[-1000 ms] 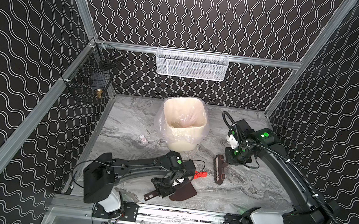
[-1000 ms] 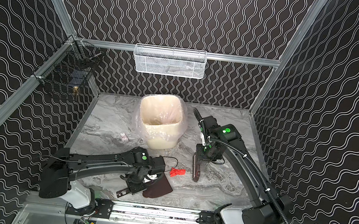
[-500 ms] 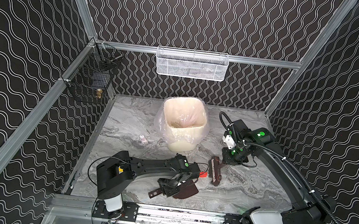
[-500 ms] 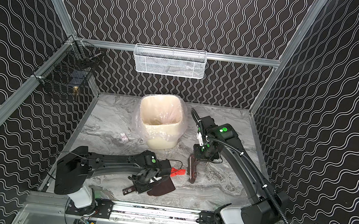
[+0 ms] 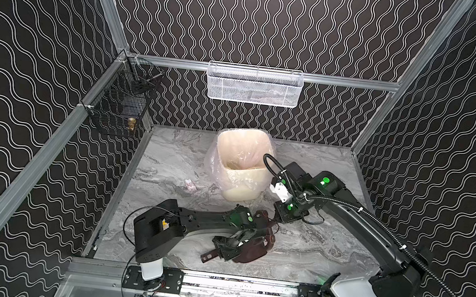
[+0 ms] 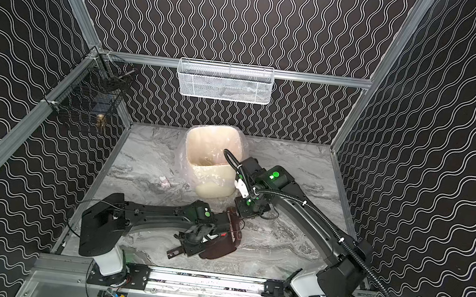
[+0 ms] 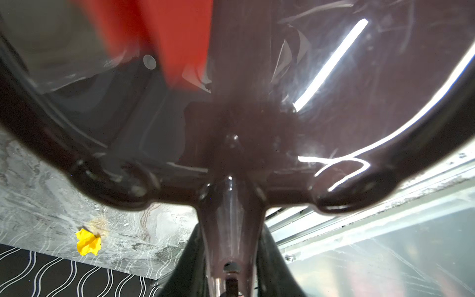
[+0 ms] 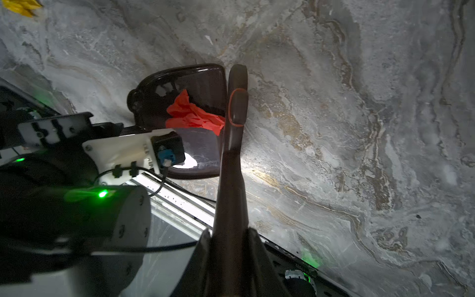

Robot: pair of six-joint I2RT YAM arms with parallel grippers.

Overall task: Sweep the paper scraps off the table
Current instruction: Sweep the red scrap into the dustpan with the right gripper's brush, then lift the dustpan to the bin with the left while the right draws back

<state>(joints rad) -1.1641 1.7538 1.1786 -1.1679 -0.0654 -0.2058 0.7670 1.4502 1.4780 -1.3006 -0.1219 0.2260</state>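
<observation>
Near the middle of the marble table's [image 5: 310, 249] front edge, the left gripper [image 7: 231, 262] pinches the handle of a dark maroon dustpan [image 5: 252, 250]. The right gripper [image 8: 228, 246] is clamped on the handle of a matching brush [image 8: 232, 144], whose long axis runs along the pan's open lip with its head against it. A red scrap [image 8: 192, 114] lies inside the pan, just beside the brush.

Two of the paper scraps lie on the bare marble. A white printed scrap [image 5: 190, 185] sits toward the far left corner from the pan, just left of the lined waste bin [image 5: 244, 191]. A yellow scrap [image 7: 88, 241] rests close to an edge where the table meets the wavy wall and is hidden in both top views.

The left arm, carrying the pan, looks nearer to both. The brush would likely have to cross the middle to reach them, and the red scrap could slide out if the pan tips
</observation>
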